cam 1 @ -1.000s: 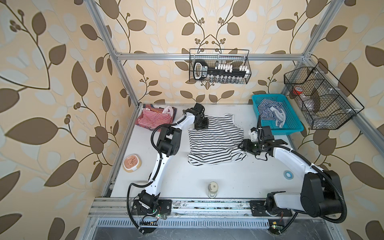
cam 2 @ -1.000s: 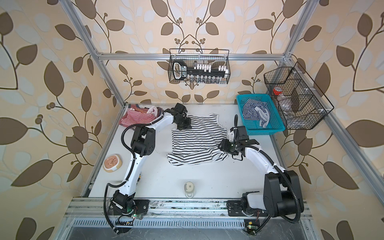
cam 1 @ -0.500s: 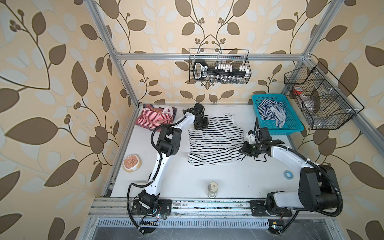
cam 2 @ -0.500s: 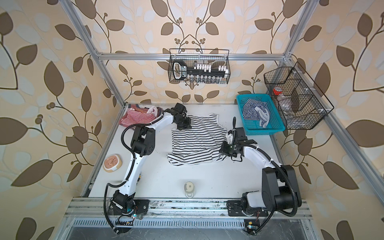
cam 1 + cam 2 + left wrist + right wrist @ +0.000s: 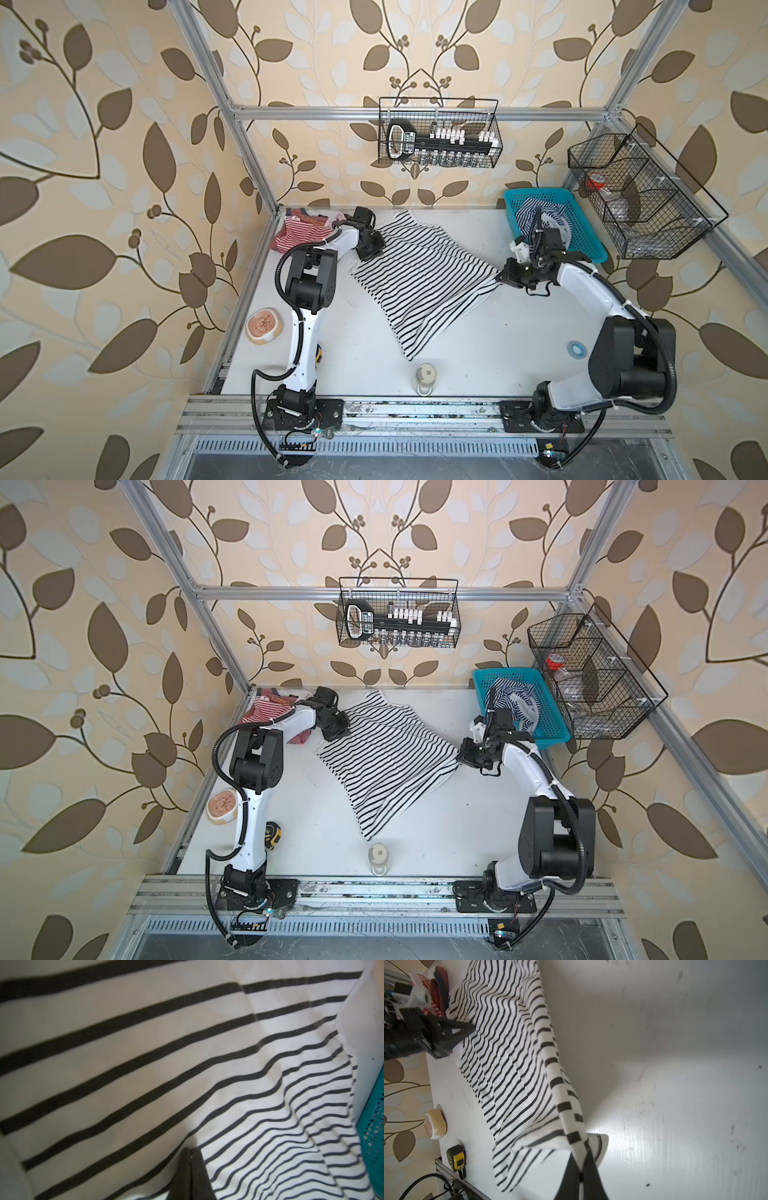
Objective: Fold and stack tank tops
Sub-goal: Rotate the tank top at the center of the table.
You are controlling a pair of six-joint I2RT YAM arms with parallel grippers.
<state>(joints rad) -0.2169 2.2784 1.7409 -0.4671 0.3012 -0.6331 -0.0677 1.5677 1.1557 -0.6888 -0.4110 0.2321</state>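
Both hands are clamped on cloth: the left hand [image 5: 371, 248] is pressed together on the far-left corner of the black-striped tank top [image 5: 419, 282], and the right hand [image 5: 504, 277] pinches the opposite edge of that top, the fabric caught between its black fingers [image 5: 591, 1172] in the right wrist view. On the white tabletop [image 5: 498, 353] the top runs stretched between the two hands, its loose lower corner trailing toward the front edge. At the far right corner sits the blue basket [image 5: 590, 245], with the navy-striped tank top [image 5: 528, 216] heaped inside. Over in the far left corner, behind the left arm, lies the red-and-white tank top [image 5: 299, 226]. Near the left edge there's a small bowl [image 5: 264, 326], and up front a little jar [image 5: 424, 378] stands just beyond the trailing corner.
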